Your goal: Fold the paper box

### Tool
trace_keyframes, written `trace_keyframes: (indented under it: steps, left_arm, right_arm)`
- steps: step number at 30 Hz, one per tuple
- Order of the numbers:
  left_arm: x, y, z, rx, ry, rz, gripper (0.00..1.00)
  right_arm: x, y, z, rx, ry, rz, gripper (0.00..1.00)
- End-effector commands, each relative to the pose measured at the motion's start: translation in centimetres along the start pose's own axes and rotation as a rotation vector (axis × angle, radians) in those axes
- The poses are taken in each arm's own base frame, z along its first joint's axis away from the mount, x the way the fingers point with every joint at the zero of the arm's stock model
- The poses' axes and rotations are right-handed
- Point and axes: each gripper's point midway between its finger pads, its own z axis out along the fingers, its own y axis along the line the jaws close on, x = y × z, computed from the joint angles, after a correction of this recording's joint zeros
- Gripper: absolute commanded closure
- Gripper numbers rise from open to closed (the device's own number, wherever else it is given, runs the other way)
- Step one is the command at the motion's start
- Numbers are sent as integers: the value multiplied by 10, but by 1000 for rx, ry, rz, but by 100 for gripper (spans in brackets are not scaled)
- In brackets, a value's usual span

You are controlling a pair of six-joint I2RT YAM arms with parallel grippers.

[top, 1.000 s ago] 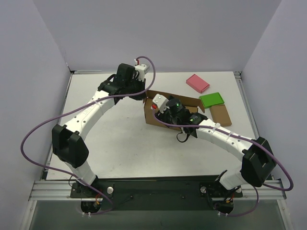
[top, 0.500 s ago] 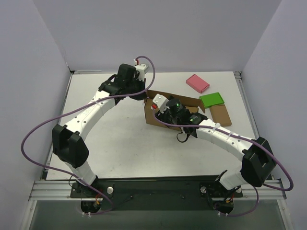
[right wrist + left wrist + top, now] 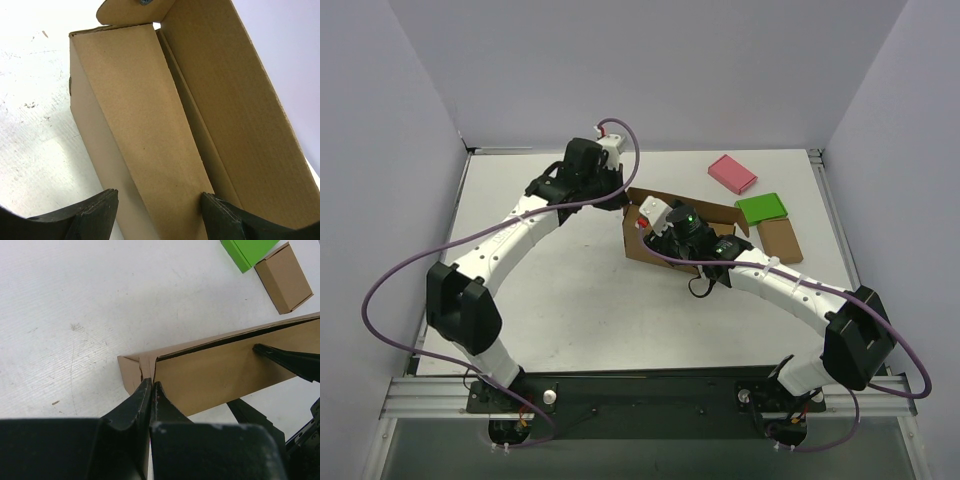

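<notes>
Box (image 3: 705,210), brown cardboard and partly folded, lies on the white table (image 3: 570,290) a little right of centre, with its long walls raised and a far flap standing up. The left arm (image 3: 510,235) reaches in from the left to the box's far left corner; the right arm (image 3: 790,290) comes in from the right and ends over the box's near side.

At that corner the left gripper (image 3: 151,385) is closed, its two fingers pinched together on a thin cardboard tab of the box. The right gripper (image 3: 157,197) is spread wide, with a long folded wall of the box between its fingers; whether the fingers press on that wall cannot be told.

Three small blocks lie right of the box: a brown one (image 3: 780,240) nearest the arms, a green one (image 3: 762,208) just beyond it, and a pink one (image 3: 732,173) farthest back.
</notes>
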Motion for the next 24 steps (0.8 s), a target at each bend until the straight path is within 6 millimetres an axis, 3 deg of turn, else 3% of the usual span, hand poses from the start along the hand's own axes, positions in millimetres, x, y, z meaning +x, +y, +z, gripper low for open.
trace_keyframes:
  steps: [1,24]
  left_arm:
    - [21,-13,-2,40,49,-7,100]
    - [75,1,7,35,92,-47,100]
  right_arm:
    - [30,23,-3,-86,92,7,34]
    - [32,23,-1,-84,99,8,34]
